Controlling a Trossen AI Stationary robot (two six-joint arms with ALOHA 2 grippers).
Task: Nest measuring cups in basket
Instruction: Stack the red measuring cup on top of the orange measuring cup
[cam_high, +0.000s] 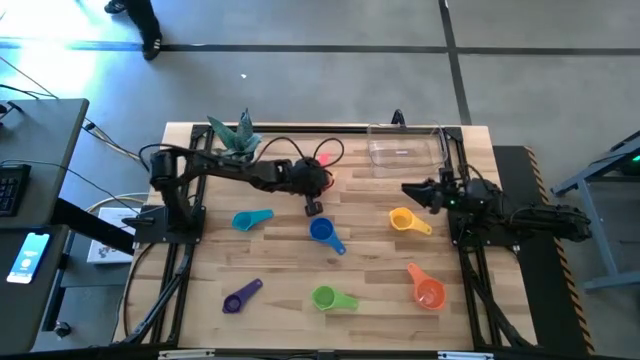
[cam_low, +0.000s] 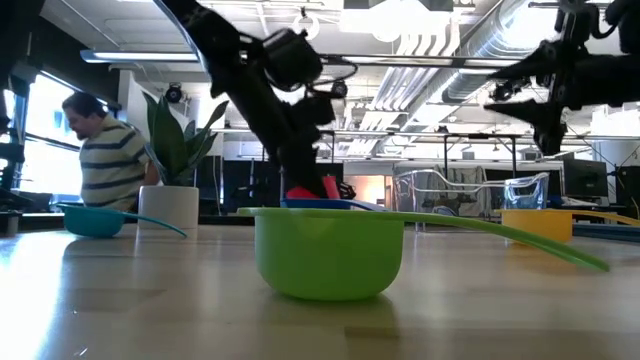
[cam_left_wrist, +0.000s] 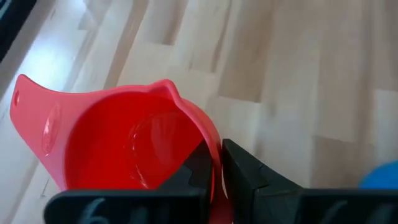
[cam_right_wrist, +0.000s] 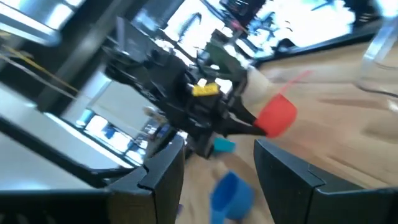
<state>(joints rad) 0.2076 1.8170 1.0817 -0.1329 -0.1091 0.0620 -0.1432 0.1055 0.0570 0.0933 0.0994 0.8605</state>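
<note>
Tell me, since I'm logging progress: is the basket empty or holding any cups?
Empty. The high view shows the clear basket with nothing coloured inside; the red cup is clamped in the left gripper.

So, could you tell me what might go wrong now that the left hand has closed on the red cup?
1. The left hand pinches only the thin rim of the red cup, so the cup may tilt or slip when carried.
2. The right hand, fingers open, hangs close to the clear basket; the arms could collide there.
</note>
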